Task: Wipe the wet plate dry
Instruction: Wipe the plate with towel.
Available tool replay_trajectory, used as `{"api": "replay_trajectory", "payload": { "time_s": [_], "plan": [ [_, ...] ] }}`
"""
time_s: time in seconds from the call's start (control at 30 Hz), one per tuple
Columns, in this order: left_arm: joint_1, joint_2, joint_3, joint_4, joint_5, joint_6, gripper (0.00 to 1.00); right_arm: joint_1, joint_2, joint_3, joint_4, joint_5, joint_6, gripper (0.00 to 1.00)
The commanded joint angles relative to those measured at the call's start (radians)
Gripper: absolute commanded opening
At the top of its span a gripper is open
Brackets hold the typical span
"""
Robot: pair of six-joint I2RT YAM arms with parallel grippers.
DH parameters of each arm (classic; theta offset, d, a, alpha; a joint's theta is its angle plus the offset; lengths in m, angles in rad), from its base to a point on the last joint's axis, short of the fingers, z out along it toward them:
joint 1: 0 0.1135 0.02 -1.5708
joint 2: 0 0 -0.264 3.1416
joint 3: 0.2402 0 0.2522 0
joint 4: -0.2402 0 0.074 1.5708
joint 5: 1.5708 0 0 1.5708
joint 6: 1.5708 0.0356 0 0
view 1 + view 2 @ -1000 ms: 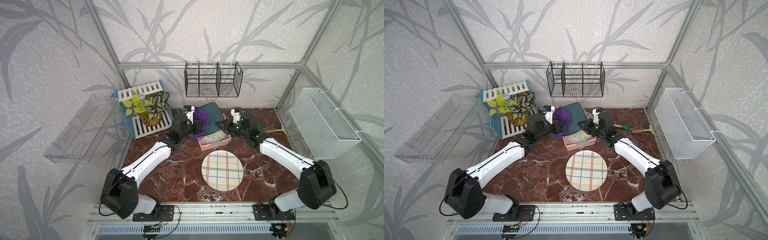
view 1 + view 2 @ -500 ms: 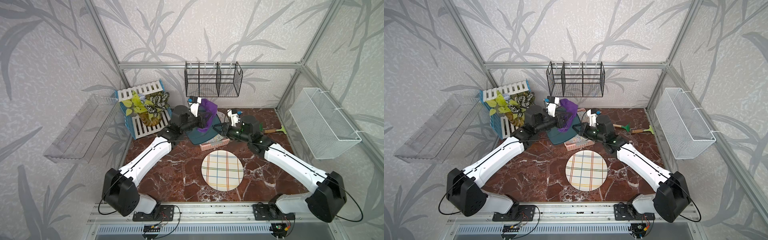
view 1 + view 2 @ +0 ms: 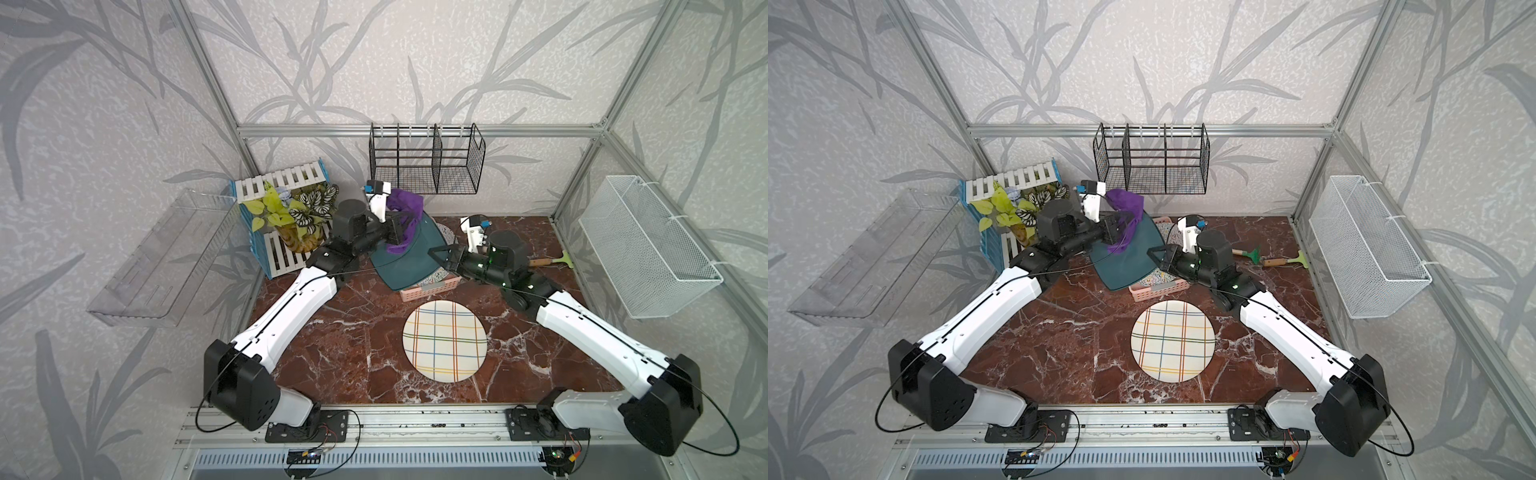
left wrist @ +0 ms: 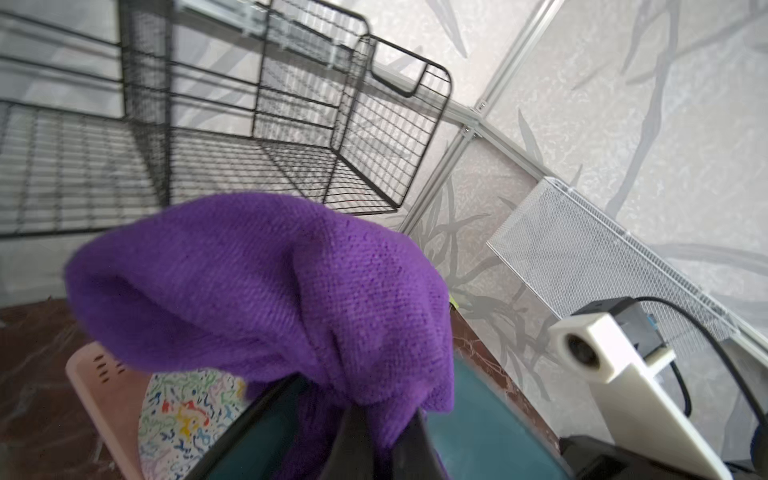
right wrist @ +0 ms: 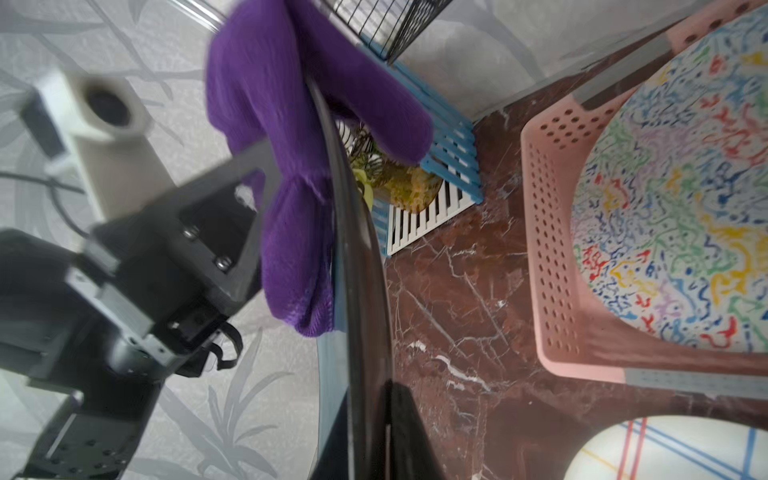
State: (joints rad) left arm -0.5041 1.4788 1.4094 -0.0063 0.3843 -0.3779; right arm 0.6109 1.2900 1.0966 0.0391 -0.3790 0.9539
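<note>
Wiping seemingly just beginning: right end effector (image 3: 435, 252) clamping teal plate (image 3: 409, 262) by rim, left end effector (image 3: 400, 229) clenching purple cloth (image 3: 405, 202) against it; most drying remaining.

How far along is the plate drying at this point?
Done: the right gripper holds the teal plate by its rim, tilted above the pink basket. In hand: the left gripper holds the purple cloth against it. Left: likely the wiping itself, then setting it down.
</note>
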Motion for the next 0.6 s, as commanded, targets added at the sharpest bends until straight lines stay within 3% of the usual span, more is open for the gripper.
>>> {"api": "replay_trajectory", "payload": {
  "time_s": [0.0,0.2,0.3,0.57],
  "plan": [
    [-0.116,0.095,0.067,-0.151,-0.002,0.123,0.0,-0.005,-0.089,0.058,0.279,-0.036,-0.03,0.0],
    [-0.114,0.0,-0.13,-0.019,0.017,0.041,0.0,-0.222,-0.183,-0.056,0.382,-0.05,0.161,0.0],
    [-0.072,-0.067,-0.218,0.066,0.095,-0.039,0.0,-0.289,-0.212,-0.071,0.399,-0.067,0.212,0.0],
    [0.103,-0.185,-0.351,0.569,0.293,-0.49,0.0,-0.445,-0.295,-0.113,0.5,-0.074,0.349,0.0]
  ]
}}
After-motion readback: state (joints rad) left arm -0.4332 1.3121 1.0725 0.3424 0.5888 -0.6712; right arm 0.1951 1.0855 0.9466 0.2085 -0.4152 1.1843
